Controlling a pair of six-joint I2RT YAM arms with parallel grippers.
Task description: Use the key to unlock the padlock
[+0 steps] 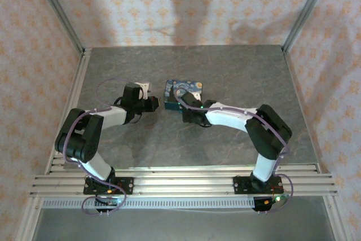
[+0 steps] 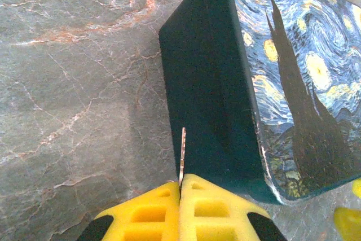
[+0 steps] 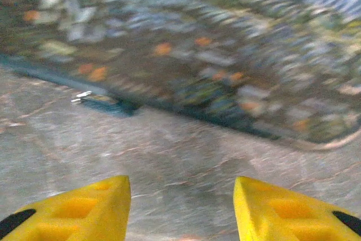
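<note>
The key [image 2: 182,156], thin and pale metal, sticks up edge-on from between the yellow fingertips of my left gripper [image 2: 180,183], which is shut on it. The key's tip stands close to the dark side wall of the Starry Night tin. In the blurred right wrist view the small blue padlock [image 3: 107,104] lies on the table against the tin's lower edge, its metal shackle pointing left. My right gripper [image 3: 181,187] is open, nothing between its fingers, a little short of the padlock and to its right. From above, the left gripper [image 1: 155,104] and right gripper [image 1: 183,112] flank the tin's near-left corner.
The blue-and-yellow Starry Night tin [image 1: 184,89] lies flat at the table's middle, its lid [image 2: 299,71] filling the right of the left wrist view. Yellow tips of the other gripper's fingers [image 2: 347,221] show at that view's lower right. Grey marble table [image 1: 225,66] stretches behind, walled on three sides.
</note>
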